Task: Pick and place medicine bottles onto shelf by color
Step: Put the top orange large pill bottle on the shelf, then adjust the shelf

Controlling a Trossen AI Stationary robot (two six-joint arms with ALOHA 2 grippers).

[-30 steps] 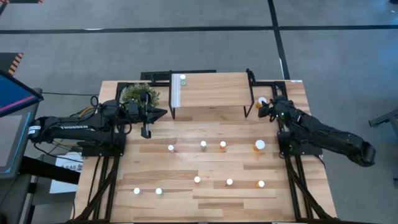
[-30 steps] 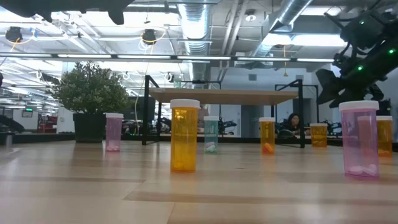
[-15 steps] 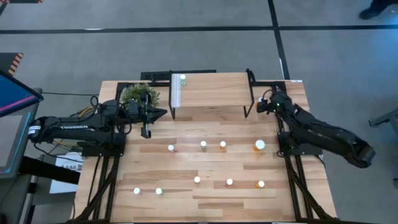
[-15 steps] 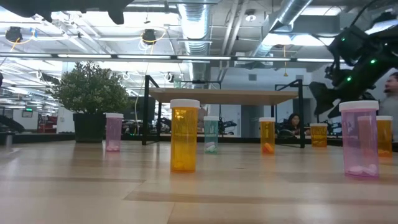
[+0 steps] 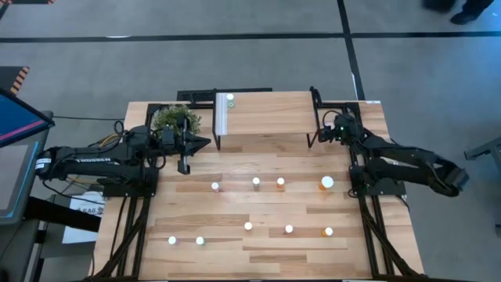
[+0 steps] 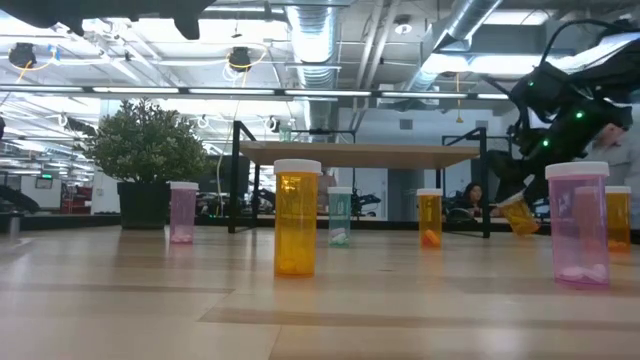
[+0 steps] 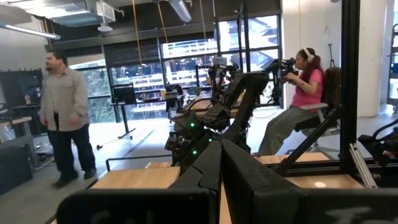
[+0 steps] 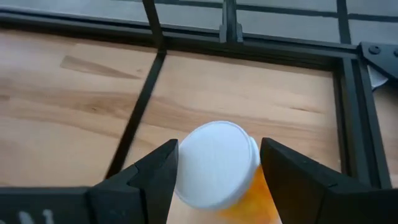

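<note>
The shelf [image 5: 266,113] stands at the table's far edge with one green bottle [image 5: 230,99] on its left end. My right gripper [image 5: 323,135] is beside the shelf's right legs, part open around a small orange bottle [image 6: 518,216] that shows tilted in the low view. Several white-capped bottles stand upright on the tabletop, among them a large orange one [image 5: 326,183] and a pink one [image 6: 578,225]. My left gripper [image 5: 196,144] waits shut by the potted plant [image 5: 176,119], touching nothing. My right gripper is part open around the orange bottle's white cap [image 8: 214,163], one finger [image 8: 163,171] on each side. It comes slanting down from above and from the table's right. The bottle leans, cap up, orange body [image 8: 252,198] below the fingers. Whether its base is off the table I cannot tell.
The shelf's black legs [image 5: 315,125] stand close to my right gripper. The other bottles form two loose rows across the middle and near part of the table [image 5: 248,226]. People show in the room beyond the table [image 7: 62,118].
My right gripper has moved toward the table's left, over the orange bottle beside the shelf's right legs, but has not closed on it. That bottle stood upright before and now leans.
</note>
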